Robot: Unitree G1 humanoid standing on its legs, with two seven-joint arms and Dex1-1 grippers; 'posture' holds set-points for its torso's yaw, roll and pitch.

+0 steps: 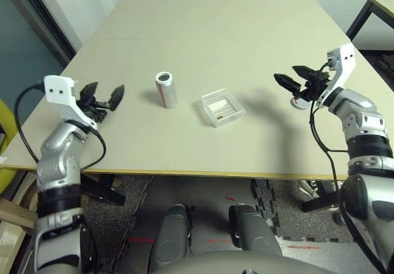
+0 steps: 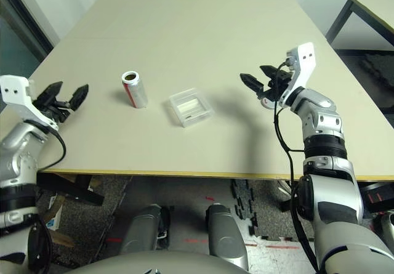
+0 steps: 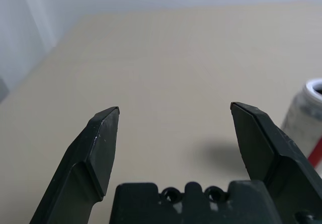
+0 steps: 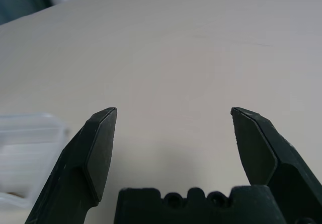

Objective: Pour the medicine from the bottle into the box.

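Beige bench [image 1: 203, 15]: pale matt top with a seam running across its far part; a second table [image 1: 381, 6] on dark legs stands off its far right corner
Floor: grey speckled carpet below the near edge, with red tape marks [image 1: 229, 198] and dark interlocking mat pieces [image 1: 265, 194]
Left gripper [image 1: 102, 95]: raised over the near-left edge of the bench, pointing forward, its two black fingers spread wide with nothing between them; well apart from the bottle, bare benchtop between
Right gripper [image 1: 291, 76]: raised over the right side of the bench, pointing inward towards the middle, fingers spread wide and holding nothing; a bare stretch of bench carrying its shadow separates it from the box
Box [image 1: 222, 106]: clear shallow plastic tray lying flat near the middle of the bench, turned at an angle to the bench edge, a pale strip inside; to the right of the bottle, near it but not touching
Bottle [image 1: 166, 90]: silvery-grey cylinder with red on its label, standing upright left of the box, its mouth open and uncapped
Cap [image 1: 299, 104]: small round white and red piece lying on the bench beneath the right gripper, partly hidden by it
Obstructions: nothing stands between bottle and box
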